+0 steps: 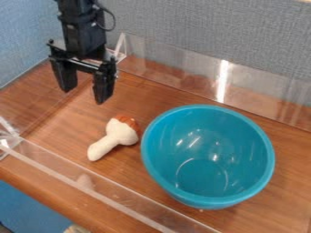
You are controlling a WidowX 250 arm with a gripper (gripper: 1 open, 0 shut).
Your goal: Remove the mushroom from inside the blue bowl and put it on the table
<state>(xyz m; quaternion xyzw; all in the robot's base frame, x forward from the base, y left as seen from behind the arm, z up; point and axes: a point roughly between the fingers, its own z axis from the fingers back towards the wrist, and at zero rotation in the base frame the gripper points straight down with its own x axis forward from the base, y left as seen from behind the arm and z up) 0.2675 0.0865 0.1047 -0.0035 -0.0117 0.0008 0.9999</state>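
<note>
The mushroom point(111, 138) lies on its side on the table point(55, 114), just left of the blue bowl point(208, 155), its orange-brown cap toward the bowl and its cream stem pointing front-left. Nothing is inside the bowl. My gripper point(84, 86) hangs above the table at the back left, well behind the mushroom. It points down and is open, with nothing between its two black fingers point(104, 88).
Low clear acrylic walls point(183, 73) run along the back and along the front-left edge point(73, 177) of the wooden top. A grey-blue textured panel stands behind the table.
</note>
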